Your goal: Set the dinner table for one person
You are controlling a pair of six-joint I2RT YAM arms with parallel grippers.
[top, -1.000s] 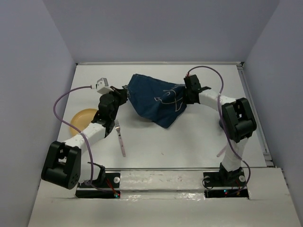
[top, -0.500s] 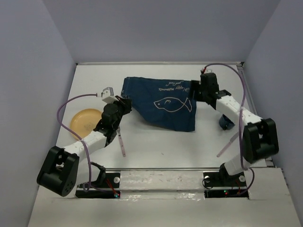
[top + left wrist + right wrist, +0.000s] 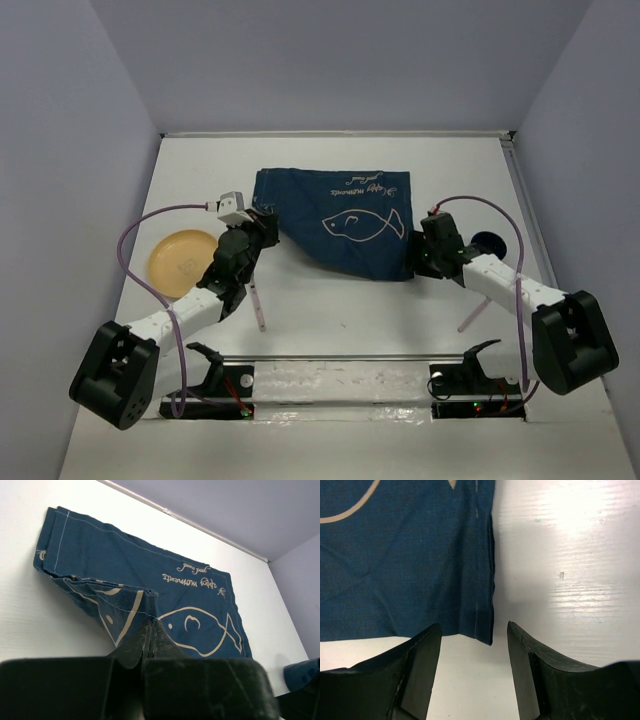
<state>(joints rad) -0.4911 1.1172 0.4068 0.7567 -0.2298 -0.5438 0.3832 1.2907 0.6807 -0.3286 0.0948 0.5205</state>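
Looking down from the top camera, the white worktop (image 3: 340, 320) fills the floor between the grey walls, seemingly broader from left to right, with the arm bases along its near edge. A dark blue mat (image 3: 335, 220) lies on it about mid-depth, long side running left to right, its script along the far edge and the fish's head towards the left. A yellow plate (image 3: 180, 262) sits well to the left of the mat, a pink-handled fork (image 3: 258, 305) lies just off the mat's near left corner with its handle towards the bases, and a dark cup (image 3: 490, 243) stands just right of the mat. That view hides both sets of jaws under the wrists. The left wrist camera shows the left jaws pressed together on a folded-over flap of the mat at its near left corner, with the cloth raised there. The right wrist camera shows the right jaws apart, straddling the mat's near right corner, which lies flat on the worktop between them without touching either. The fork's tines are covered by the left arm (image 3: 190, 305), the cup is partly behind the right arm (image 3: 500, 285), and a thin pink stick (image 3: 470, 318) nearer than the cup is too slim to identify.
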